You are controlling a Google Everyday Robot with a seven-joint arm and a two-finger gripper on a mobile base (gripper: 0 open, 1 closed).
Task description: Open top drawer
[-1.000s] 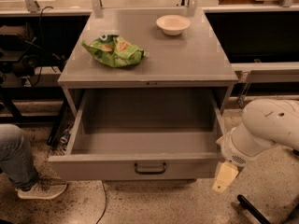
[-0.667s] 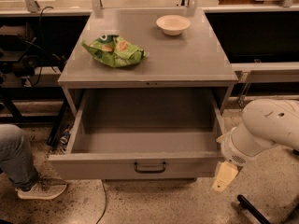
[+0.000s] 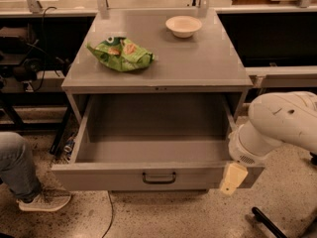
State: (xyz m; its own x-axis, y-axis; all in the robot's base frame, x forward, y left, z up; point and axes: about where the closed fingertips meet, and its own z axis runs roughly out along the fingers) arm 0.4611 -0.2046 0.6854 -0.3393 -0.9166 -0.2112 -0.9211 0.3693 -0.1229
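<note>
Drawer travel looks nearly complete: the top drawer stands pulled far out beneath the tabletop's front edge. Your gripper hangs below the front right corner, at the drawer front; it is open. Withdraw straight, without nudging the panel.

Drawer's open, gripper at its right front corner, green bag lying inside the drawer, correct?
The camera view shows the green bag on the cabinet top, not inside; the top drawer is open, with the gripper at its right front corner.
</note>
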